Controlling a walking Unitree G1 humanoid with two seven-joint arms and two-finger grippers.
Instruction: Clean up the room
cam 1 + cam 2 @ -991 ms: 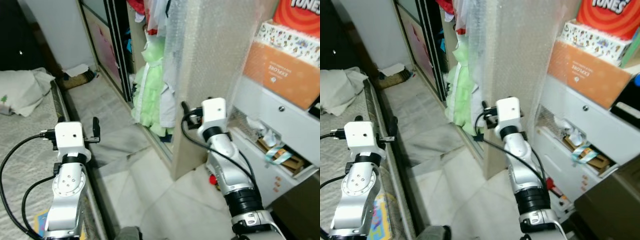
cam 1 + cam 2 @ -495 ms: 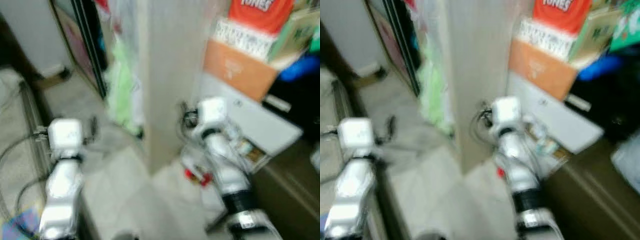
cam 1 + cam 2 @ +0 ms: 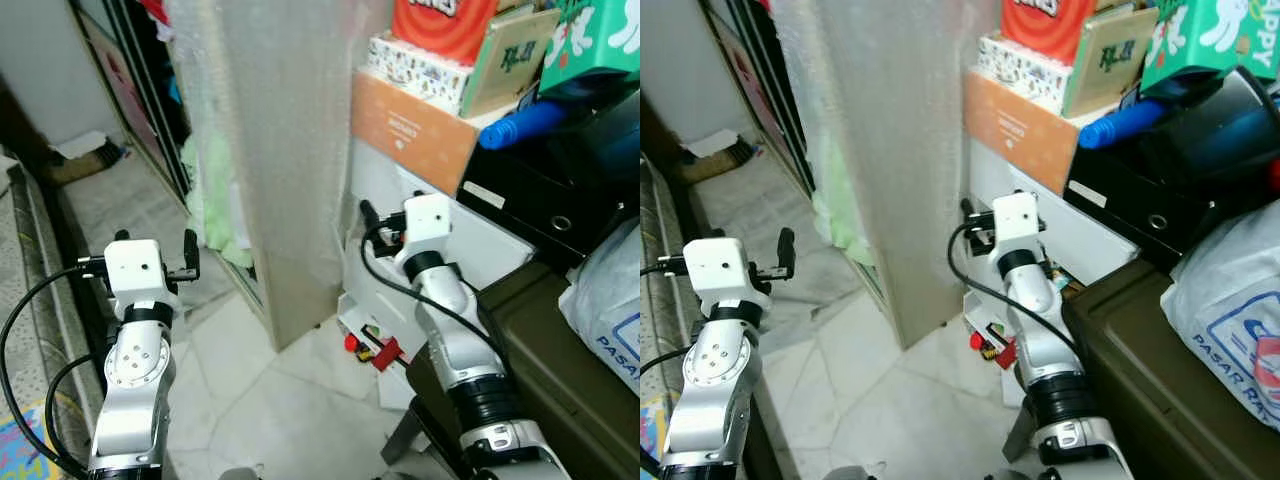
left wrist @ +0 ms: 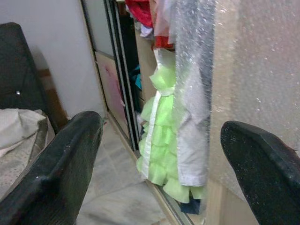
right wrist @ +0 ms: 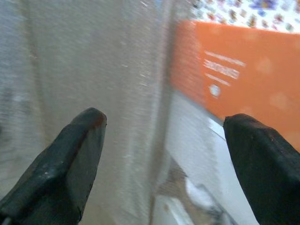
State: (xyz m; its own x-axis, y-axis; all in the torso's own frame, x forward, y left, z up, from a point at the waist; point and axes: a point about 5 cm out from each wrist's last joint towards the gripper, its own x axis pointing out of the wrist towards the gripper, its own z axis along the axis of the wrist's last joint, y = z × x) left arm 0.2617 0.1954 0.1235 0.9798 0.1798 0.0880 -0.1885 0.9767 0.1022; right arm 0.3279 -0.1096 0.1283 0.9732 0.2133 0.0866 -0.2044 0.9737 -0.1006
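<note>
Both grippers empty, raised before a bubble-wrapped panel.
Left gripper (image 4: 159, 159) and right gripper (image 5: 164, 154) had fingers spread wide, holding nothing. Small red toy (image 3: 351, 343) lay on the floor tiles at the white drawer unit's (image 3: 480, 235) foot, beside the panel (image 3: 275, 150).

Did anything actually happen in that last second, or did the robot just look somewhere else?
Mostly it turned its view to the right: the bed has mostly slid out of the picture, while the black bin, the blue bottle and a white plastic bag have come in. The tall bubble-wrapped panel only seems shifted. Both arms stay raised as before, left gripper and right gripper open and empty. Nothing was picked up.
</note>
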